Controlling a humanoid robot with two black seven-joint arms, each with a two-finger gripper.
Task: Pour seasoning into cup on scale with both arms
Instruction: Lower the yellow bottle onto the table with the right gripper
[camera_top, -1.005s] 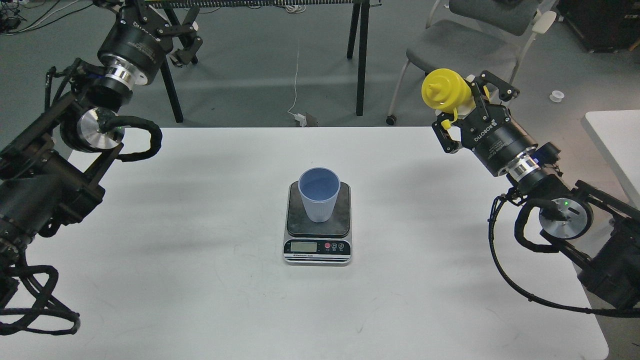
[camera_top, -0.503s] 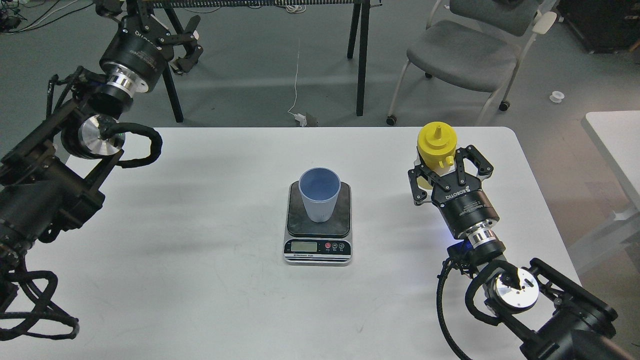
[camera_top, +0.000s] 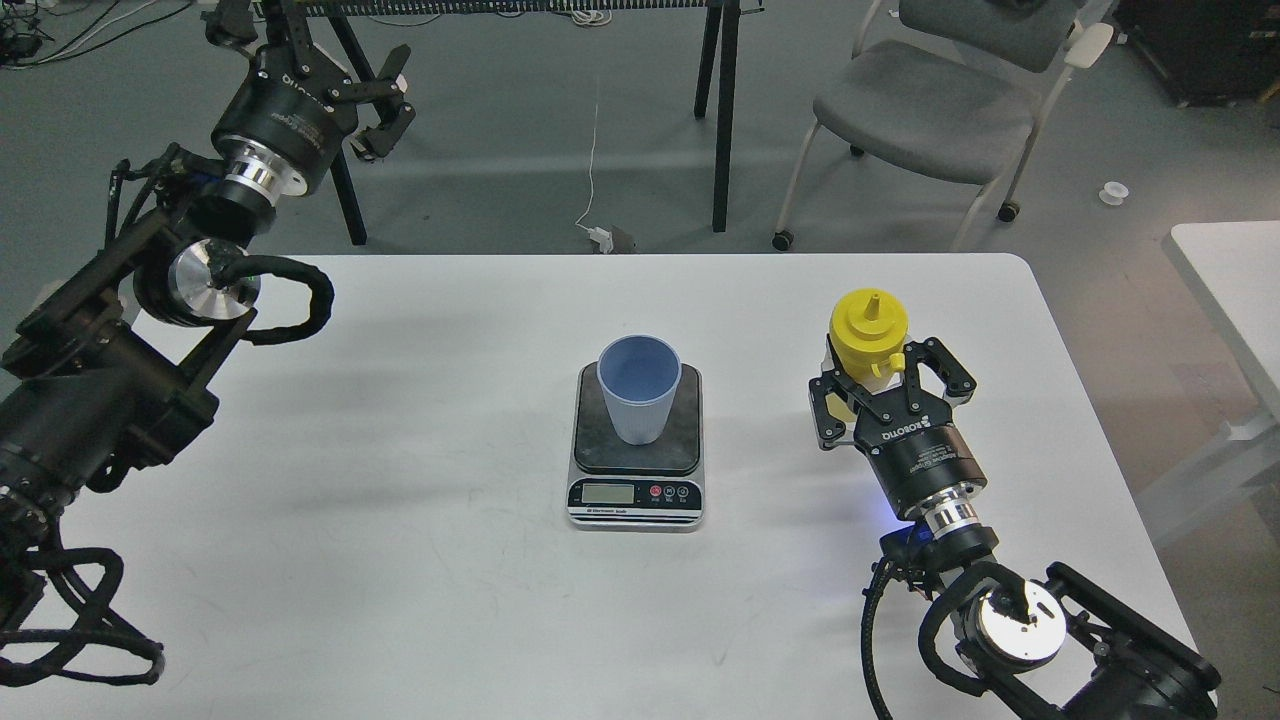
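The light blue ribbed cup (camera_top: 638, 392) stands upright on the dark platform of the scale (camera_top: 635, 494) at the middle of the white table (camera_top: 400, 560). The cup looks empty. My right gripper (camera_top: 884, 385) is shut on the yellow seasoning bottle (camera_top: 868, 335), which stands upright with its nozzle up, to the right of the scale and apart from the cup. The bottle's lower body is hidden behind the fingers. My left gripper (camera_top: 318, 48) is open and empty, held high beyond the table's far left corner.
A grey chair (camera_top: 930, 100) and black table legs (camera_top: 722, 110) stand on the floor behind the table. A white cable with a plug (camera_top: 600, 235) lies on the floor. A second white table (camera_top: 1235, 280) is at the right edge.
My right arm brought the bottle down from high at the far right edge to a spot over the table right of the scale, then slightly nearer. My left gripper shifted a little to the right.
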